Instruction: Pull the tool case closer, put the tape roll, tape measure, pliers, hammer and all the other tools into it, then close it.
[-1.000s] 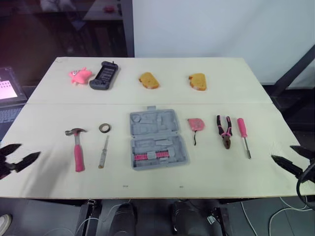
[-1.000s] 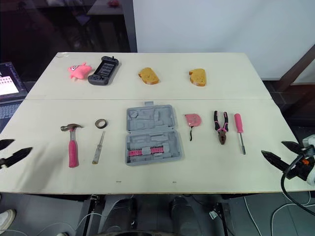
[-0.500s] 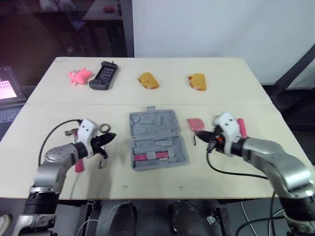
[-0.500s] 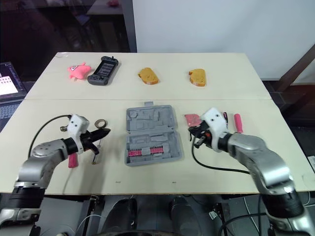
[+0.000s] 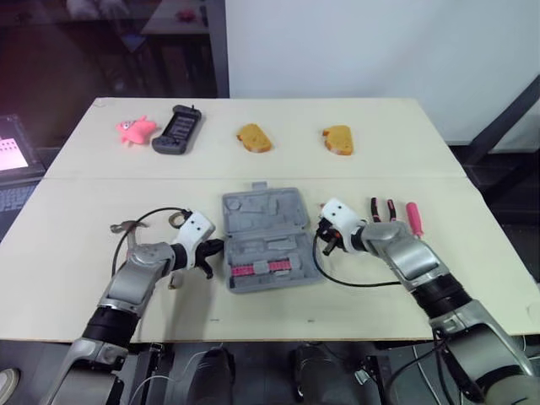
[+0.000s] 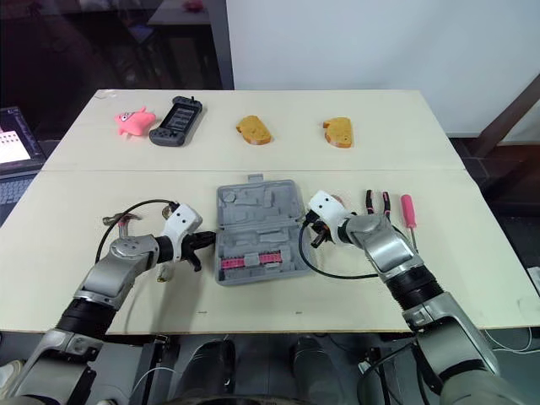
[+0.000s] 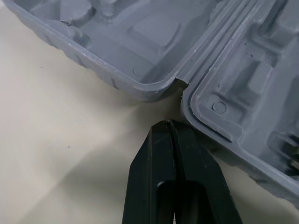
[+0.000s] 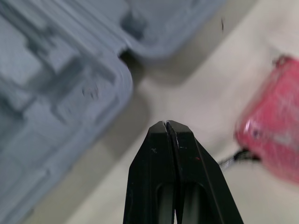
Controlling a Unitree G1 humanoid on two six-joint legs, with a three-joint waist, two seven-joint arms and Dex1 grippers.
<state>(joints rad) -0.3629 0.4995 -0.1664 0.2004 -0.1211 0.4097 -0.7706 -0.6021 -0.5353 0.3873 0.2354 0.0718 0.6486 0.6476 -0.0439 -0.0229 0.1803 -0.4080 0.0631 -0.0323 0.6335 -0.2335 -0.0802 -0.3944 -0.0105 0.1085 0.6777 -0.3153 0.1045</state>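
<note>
A: Where's the tool case (image 5: 268, 240)?
B: Mid table (image 5: 76, 304), lying open and flat. The lid half is on the far side, and the near half has a pink strip in it.

A: Left gripper (image 7: 170, 123)?
B: Fingers pinched together with nothing between them. The tip is low on the table, just beside the case's left edge, right at the hinge notch where the two halves meet. Can't tell if it touches.

A: Right gripper (image 8: 166, 122)?
B: Also clamped closed and empty. It points at the case's right edge, again near the hinge notch. It sits between the case and the tape measure (image 8: 271, 140), which is just beside it.

A: Other tools?
B: All out on the table. The pliers (image 5: 384, 211) and a pink screwdriver (image 5: 414, 214) are right of the case, past the right arm. The hammer (image 5: 126, 227) head shows left of the case, handle under the left arm.
</note>
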